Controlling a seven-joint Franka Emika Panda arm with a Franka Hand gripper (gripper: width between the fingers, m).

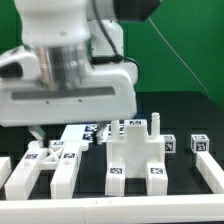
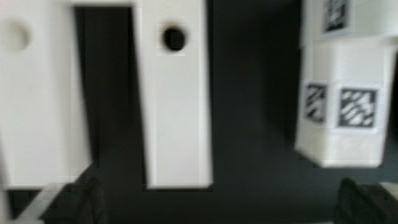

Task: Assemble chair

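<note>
While fingers (image 2: 50, 206) gape: glossy white blocky chair parts (image 1: 135, 150), black table (image 1: 92, 172).

- Black table (image 2: 249, 120) showing dark in the gaps under the jaws.
- There's a white bar (image 2: 173, 120) with a dark round hole, lying flat, right below the space between the jaws.
- Wider white panel (image 2: 32, 110) just beside it, toward one jaw; a strip of table parts them.
- Tagged white block (image 2: 342, 110) toward the other jaw, apart from the bar.
- Off to the side, clear of the jaws: a pegged white piece (image 1: 135, 152) standing upright, a tagged cube (image 1: 170, 144) near it.
</note>
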